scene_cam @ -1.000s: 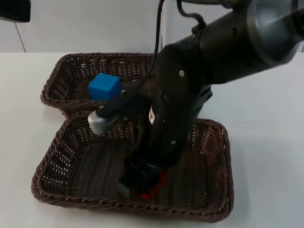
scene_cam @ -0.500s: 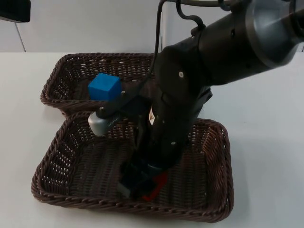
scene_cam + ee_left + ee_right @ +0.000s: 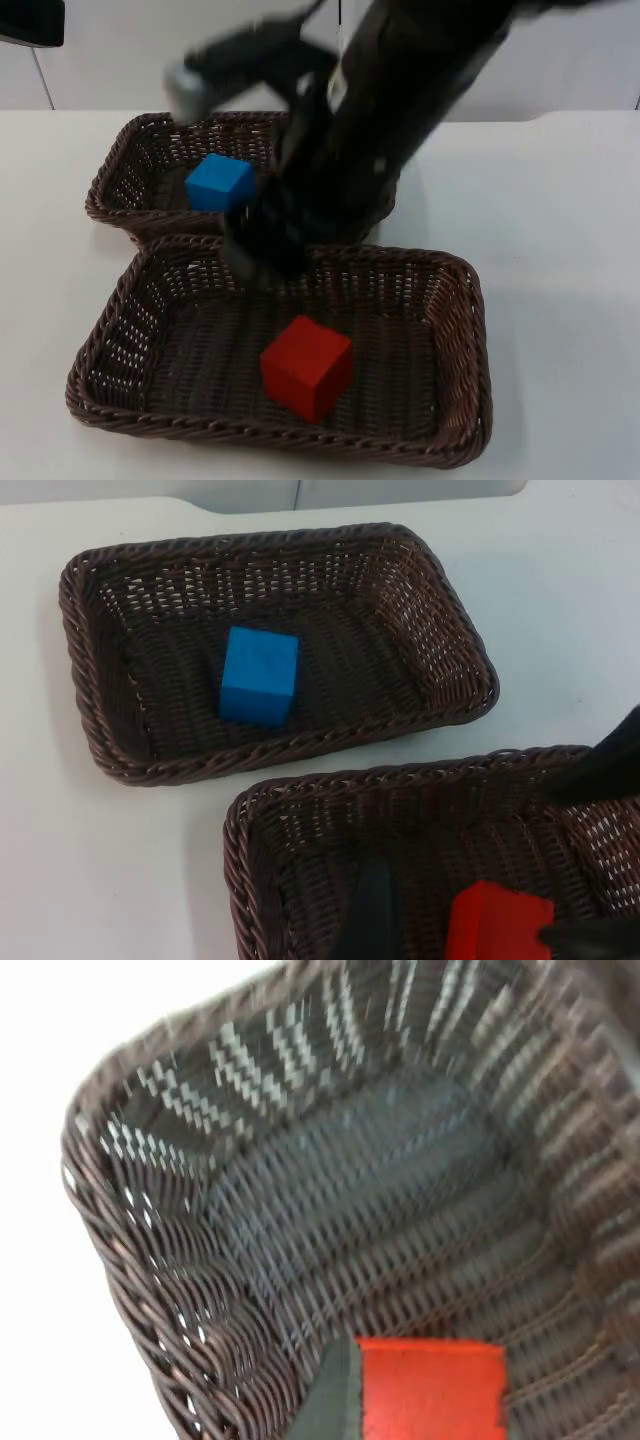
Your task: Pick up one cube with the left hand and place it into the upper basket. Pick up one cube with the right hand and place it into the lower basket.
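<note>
So, two brown wicker baskets on the white table [image 3: 560, 200], two cubes, one in each. Upper basket [image 3: 120, 160] holds the one blue cube [image 3: 220, 183], resting flat on the basket floor toward its left half; in the left wrist view the same blue cube [image 3: 259, 675] sits near the middle of that basket [image 3: 440, 640], touching no wall. Lower basket [image 3: 455, 400] sits just in front of the upper basket, rims touching or nearly so. The one red cube [image 3: 306, 365] lies on the lower basket's floor, about centre, a bit toward the front rim, free of any gripper. Right gripper [image 3: 262, 252] hangs blurred above the back rim of the lower basket, above and behind the red cube, holding nothing; how far its fingers are parted cannot be told. Right wrist view shows the lower basket's woven corner [image 3: 150, 1290] and the red cube [image 3: 430, 1390] beside a black fingertip. Left wrist view looks down on both baskets from above; left gripper's opening cannot be told, nothing in it.
</note>
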{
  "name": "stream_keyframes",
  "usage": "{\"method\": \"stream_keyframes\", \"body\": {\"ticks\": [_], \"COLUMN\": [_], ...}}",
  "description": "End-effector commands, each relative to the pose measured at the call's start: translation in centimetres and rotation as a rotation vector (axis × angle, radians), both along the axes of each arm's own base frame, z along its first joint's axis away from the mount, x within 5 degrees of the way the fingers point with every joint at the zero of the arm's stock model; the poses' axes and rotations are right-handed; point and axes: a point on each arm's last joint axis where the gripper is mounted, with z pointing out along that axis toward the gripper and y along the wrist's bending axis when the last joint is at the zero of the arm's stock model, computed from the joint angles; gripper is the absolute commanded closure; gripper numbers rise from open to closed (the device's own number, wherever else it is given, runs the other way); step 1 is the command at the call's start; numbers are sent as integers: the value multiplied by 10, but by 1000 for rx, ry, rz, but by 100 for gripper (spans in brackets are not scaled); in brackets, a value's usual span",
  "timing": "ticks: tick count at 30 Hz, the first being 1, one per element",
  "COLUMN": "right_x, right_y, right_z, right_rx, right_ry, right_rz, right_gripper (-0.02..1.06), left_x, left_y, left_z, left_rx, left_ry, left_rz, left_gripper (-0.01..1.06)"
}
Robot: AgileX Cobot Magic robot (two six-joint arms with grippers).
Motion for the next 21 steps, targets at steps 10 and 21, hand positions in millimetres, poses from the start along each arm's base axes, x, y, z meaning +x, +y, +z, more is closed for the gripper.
{"method": "stream_keyframes", "body": {"ticks": [10,21], "right_x": [-13,-27], "right_y": [-13,-30], "right_z": [64,101], "right_rx": [123,167], "right_ry": [-110,-140], "right_rz": [9,9], "right_gripper": [30,30], "left_x": [-1,-6], "left_y": [-1,0], "left_z": [0,4], "left_rx": [1,-1], "left_ry": [-6,-23], "left_rz": [-4,-17], "left_gripper": [36,36]}}
